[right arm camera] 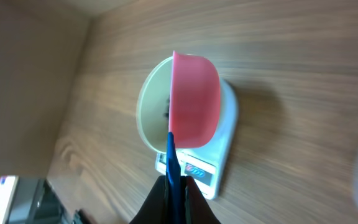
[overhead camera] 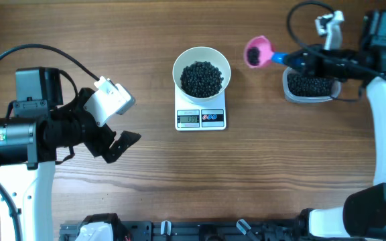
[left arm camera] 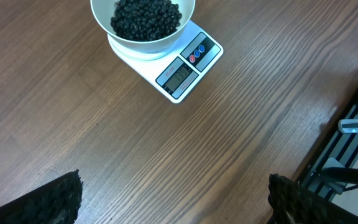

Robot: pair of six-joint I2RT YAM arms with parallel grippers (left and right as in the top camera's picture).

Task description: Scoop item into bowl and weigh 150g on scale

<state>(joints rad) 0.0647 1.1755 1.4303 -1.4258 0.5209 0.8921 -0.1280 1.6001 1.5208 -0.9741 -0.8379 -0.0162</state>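
Overhead:
- White bowl (overhead camera: 202,61) sits centred on the scale (overhead camera: 201,118), so the load reads true.
- A dark heap of black grains (overhead camera: 202,78) fills most of the bowl.
- The display (overhead camera: 189,119) is lit, digits too small to read.
- Right gripper (overhead camera: 299,60) is clamped on the blue handle of a pink scoop (overhead camera: 257,51). The scoop hangs between bowl and clear tub (overhead camera: 308,87), apart from both, with a few grains in its cup.
- The tub lies under the right arm and holds more grains, close by for short trips.
- Left arm (overhead camera: 39,130) is parked well to the left, likely to keep the lane free.

Left wrist:
- Left gripper (left arm camera: 179,211) is spread wide and holds nothing, with bare table (left arm camera: 166,155) between its pads.
- Bowl and scale are at the top of the frame, well away.

Right wrist:
- The jaws pinch the handle tight.
- The scoop's pink cup, seen from behind the handle, lines up with the bowl beyond. It seems aimed for a small top-up pour, though I cannot tell how near the weight is to target.
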